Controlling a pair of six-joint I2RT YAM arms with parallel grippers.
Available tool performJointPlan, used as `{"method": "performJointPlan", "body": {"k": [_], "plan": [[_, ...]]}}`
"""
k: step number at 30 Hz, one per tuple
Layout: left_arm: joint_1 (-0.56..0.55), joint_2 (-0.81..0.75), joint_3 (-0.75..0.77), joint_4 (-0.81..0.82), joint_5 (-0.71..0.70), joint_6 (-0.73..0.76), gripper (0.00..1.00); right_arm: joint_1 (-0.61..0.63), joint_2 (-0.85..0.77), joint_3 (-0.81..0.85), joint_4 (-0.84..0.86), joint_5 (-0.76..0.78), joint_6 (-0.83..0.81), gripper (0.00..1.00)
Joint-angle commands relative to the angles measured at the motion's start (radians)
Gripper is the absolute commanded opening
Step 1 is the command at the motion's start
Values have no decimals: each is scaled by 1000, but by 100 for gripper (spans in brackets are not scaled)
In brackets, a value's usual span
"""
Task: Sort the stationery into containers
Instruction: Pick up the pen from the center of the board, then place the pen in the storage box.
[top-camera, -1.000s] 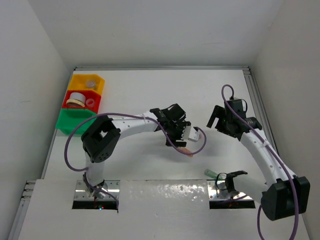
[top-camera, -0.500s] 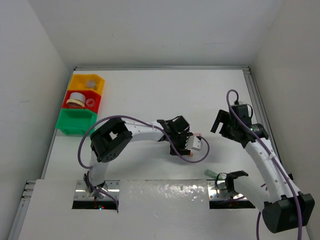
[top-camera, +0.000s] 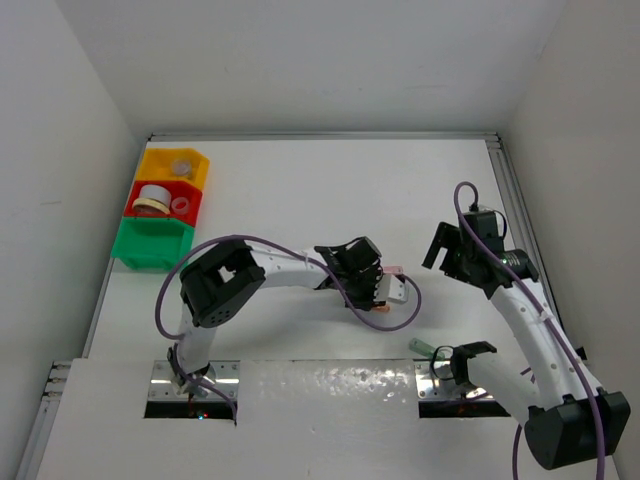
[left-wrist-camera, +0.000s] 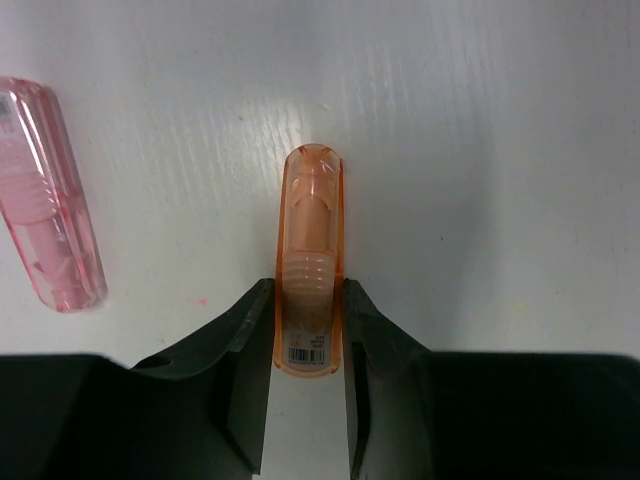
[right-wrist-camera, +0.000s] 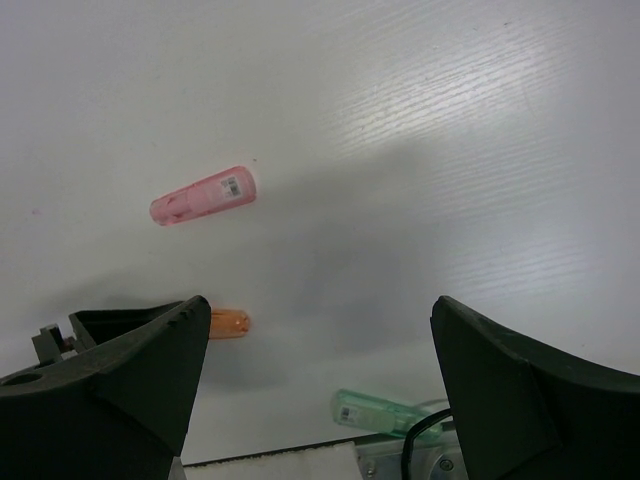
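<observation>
An orange capsule (left-wrist-camera: 310, 250) lies on the white table between the fingers of my left gripper (left-wrist-camera: 308, 288). Both jaws press its sides, so the gripper is shut on it. In the top view the left gripper (top-camera: 376, 296) is at the table's middle, with the orange capsule (top-camera: 382, 309) at its tip. A pink capsule (left-wrist-camera: 48, 200) lies just beside it and also shows in the top view (top-camera: 394, 270). My right gripper (right-wrist-camera: 318, 330) is wide open and empty, raised above the table to the right (top-camera: 447, 250). The yellow (top-camera: 175, 165), red (top-camera: 190, 206) and green (top-camera: 150, 243) bins stand at the far left.
A green capsule (right-wrist-camera: 385, 412) lies at the near edge by the right arm's base (top-camera: 425, 346). The red bin holds tape rings (top-camera: 153, 196) and the yellow bin a small clear pot (top-camera: 181, 167). White walls close in the table on the left, back and right.
My left gripper moved right and nearer, down onto the orange capsule. My right arm drew back to the right. My left gripper has closed on the capsule over the last second.
</observation>
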Motion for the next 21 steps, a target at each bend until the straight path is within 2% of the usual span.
{"method": "performJointPlan", "body": {"k": [1,4,7,8,10,11,12,13,14,16,17,19,20,21], "plan": [[14,-37,35,-163,-39,-10,0,-3,-16,13,2,32,-6,89],[113,-116,86,-265,-35,45,0,-3,-11,13,20,27,-6,89],[259,-263,122,-426,-67,210,0,-5,12,9,62,7,-1,88],[303,-322,133,-531,-72,264,0,-3,32,9,88,-5,1,88],[466,-402,155,-669,-84,425,0,-3,56,15,116,-17,7,88],[523,-424,155,-714,-84,480,0,-3,69,18,135,-22,13,87],[643,-448,150,-745,-98,593,0,-3,95,21,146,-40,14,87],[707,-484,144,-791,-108,654,0,-2,107,27,154,-45,16,87],[830,-498,136,-803,-119,753,0,0,118,30,172,-46,20,87],[960,-513,112,-814,-138,836,0,5,147,36,186,-54,25,87],[1093,-512,104,-816,-136,907,0,5,155,39,198,-63,28,87],[1210,-492,107,-842,-118,984,0,6,182,57,206,-68,25,87],[1309,-480,116,-846,-98,1051,0,12,191,67,206,-66,21,87],[1351,-469,121,-846,-92,1077,0,14,201,73,202,-66,19,87]]}}
